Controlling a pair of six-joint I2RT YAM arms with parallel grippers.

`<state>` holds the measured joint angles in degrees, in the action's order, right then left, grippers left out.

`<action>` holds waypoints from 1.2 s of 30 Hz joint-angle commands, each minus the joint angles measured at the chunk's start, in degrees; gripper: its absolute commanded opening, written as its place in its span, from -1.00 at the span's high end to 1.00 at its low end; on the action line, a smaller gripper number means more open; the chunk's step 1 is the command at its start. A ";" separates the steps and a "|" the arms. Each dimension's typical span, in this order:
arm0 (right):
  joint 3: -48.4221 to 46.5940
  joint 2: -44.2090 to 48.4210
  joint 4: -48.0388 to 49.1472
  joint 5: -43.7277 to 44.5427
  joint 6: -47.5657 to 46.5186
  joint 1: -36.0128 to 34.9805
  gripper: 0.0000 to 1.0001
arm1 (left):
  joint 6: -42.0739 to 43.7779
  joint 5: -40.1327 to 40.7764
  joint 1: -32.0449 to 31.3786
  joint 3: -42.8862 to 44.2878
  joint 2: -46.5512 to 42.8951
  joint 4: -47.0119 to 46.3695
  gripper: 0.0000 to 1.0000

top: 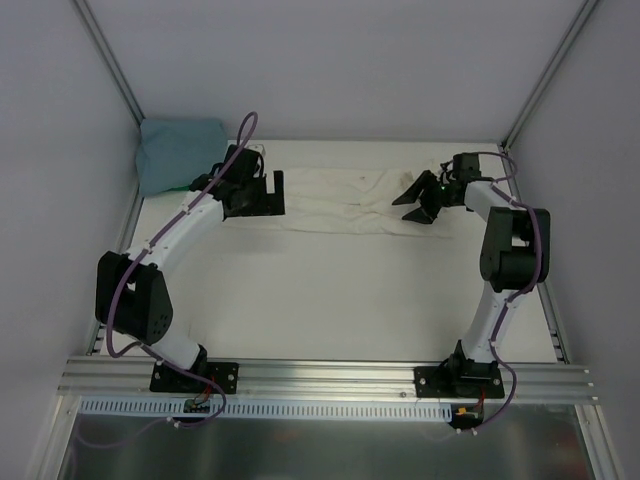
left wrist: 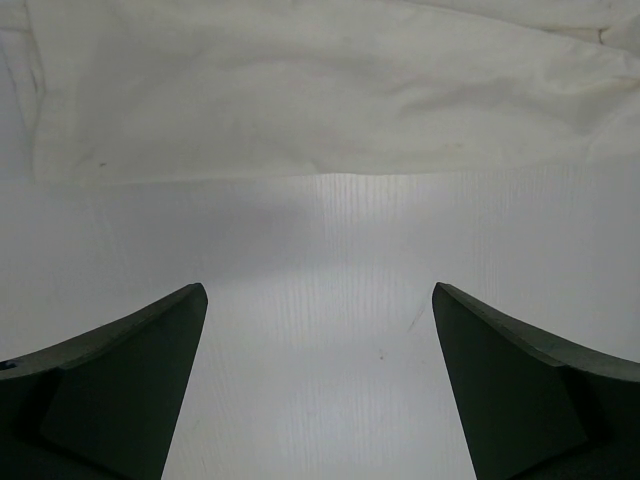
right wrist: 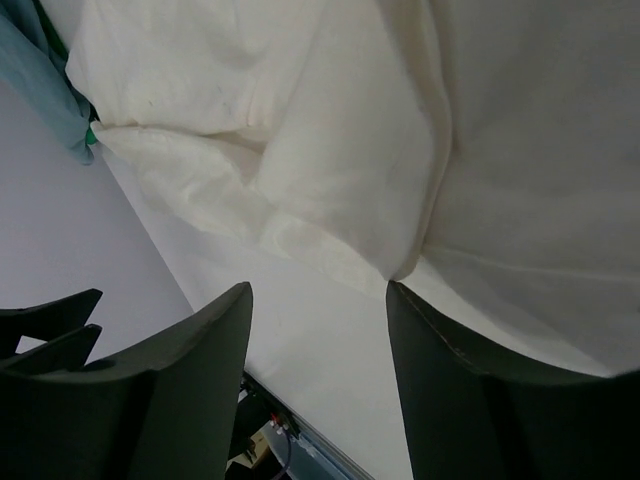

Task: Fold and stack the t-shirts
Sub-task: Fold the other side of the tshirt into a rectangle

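On white table [top: 350, 300], cream t-shirt [top: 340, 205], grey walls [top: 330, 60]

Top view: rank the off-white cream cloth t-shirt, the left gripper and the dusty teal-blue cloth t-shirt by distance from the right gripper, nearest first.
1. off-white cream cloth t-shirt, its right end under the right gripper.
2. left gripper, at that shirt's left end.
3. dusty teal-blue cloth t-shirt, far-left corner.

Both arms, the left arm [top: 175, 235] and the right arm [top: 497, 300], are built of white tubular links joined by bulky black joint housings. A thin purple cable [top: 243, 128] trails along each. Each stands on a black base plate [top: 195, 378]. The left pincer [top: 275, 196] and the right pincer [top: 415, 206] have matte, dark, wedge-shaped fingers [left wrist: 120, 390].
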<state>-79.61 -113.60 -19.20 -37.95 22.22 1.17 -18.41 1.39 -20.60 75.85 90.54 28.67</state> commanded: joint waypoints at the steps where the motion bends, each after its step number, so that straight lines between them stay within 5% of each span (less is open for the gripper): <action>1: 0.60 0.05 1.10 0.60 -0.42 -0.29 -0.17 | 0.40 -0.95 0.65 -1.85 -3.88 0.34 -0.97; 30: 1.92 -1.62 1.01 2.18 -1.30 -0.38 -0.12 | 3.30 1.07 0.65 -3.61 -1.51 -0.10 -0.97; 33: 0.69 -3.46 1.36 1.92 -0.95 -0.38 0.13 | 3.21 0.90 0.65 -3.61 -1.07 -0.19 -0.97; 35: -0.36 -4.43 2.06 1.57 -0.86 -0.38 0.86 | 3.30 1.16 0.65 -3.70 -1.07 -0.28 -0.97; 36: -0.80 -4.96 2.15 1.57 -0.77 -0.29 0.99 | 3.38 1.25 0.65 -3.70 -0.98 -0.19 -0.97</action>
<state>-77.87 -116.90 -18.22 -36.32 21.71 1.08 -16.29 1.69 -20.16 72.49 89.19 28.97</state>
